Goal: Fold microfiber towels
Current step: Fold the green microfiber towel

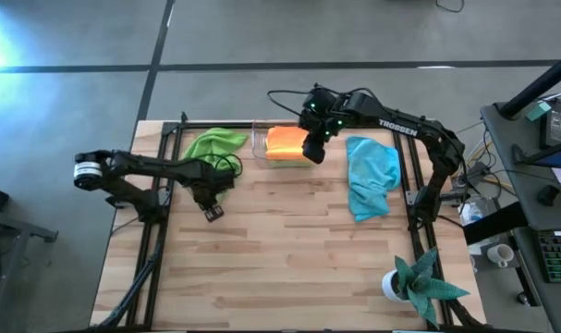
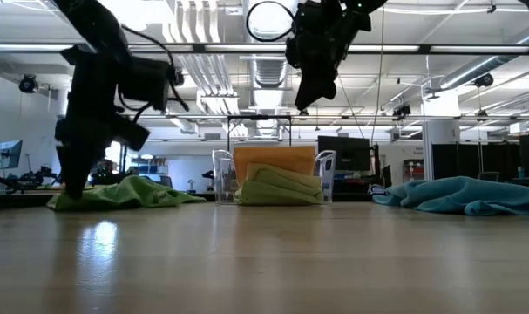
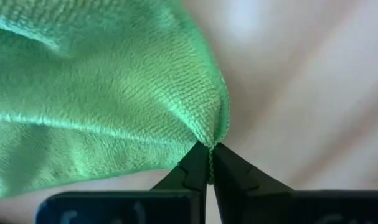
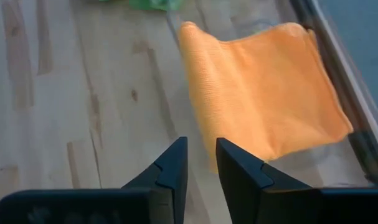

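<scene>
The left gripper (image 3: 208,163) pinches a corner of the limp lime green towel (image 1: 213,144) at the table's far left, soft cloth best lifted by its edges, while the right gripper (image 4: 201,163) hovers empty, fingers slightly parted.

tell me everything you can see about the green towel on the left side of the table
The lime green towel is a soft cloth with a fine ribbed microfiber weave, lying crumpled and unfolded in a low rumpled heap at the table's far left. It sits left of the clear bin holding folded towels, apart from it. The left gripper has its jaws shut on the towel's stitched edge at a corner, where the fabric bunches to a point. The rest looks slack on the wood.
</scene>
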